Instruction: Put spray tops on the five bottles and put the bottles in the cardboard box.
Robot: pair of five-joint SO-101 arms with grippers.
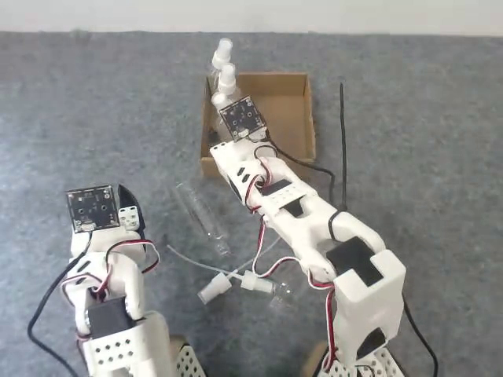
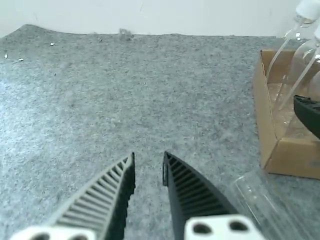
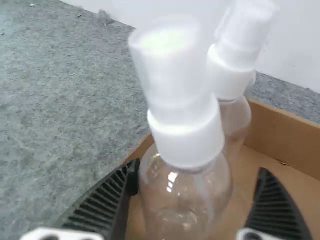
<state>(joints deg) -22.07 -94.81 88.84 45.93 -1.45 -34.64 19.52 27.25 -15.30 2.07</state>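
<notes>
Right gripper: your fingers stand wide apart, gripping nothing
Bottle: between those fingers, close to one, clear of the other; inside the cardboard box
Bottle axis: upright, spray top pointing up
Left gripper: narrowly parted, empty, over carpet

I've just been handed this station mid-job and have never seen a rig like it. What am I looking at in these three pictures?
Two small robot arms sit side by side at a grey carpeted table. The high view looks down on both. The other two pictures come from a camera on each arm's wrist. The left tool hangs over bare carpet, fingers slightly apart, holding nothing. The right tool is open around a capped bottle standing in the cardboard box, next to a second capped bottle. On the carpet between the arms lie an uncapped bottle and two loose spray tops.
</notes>
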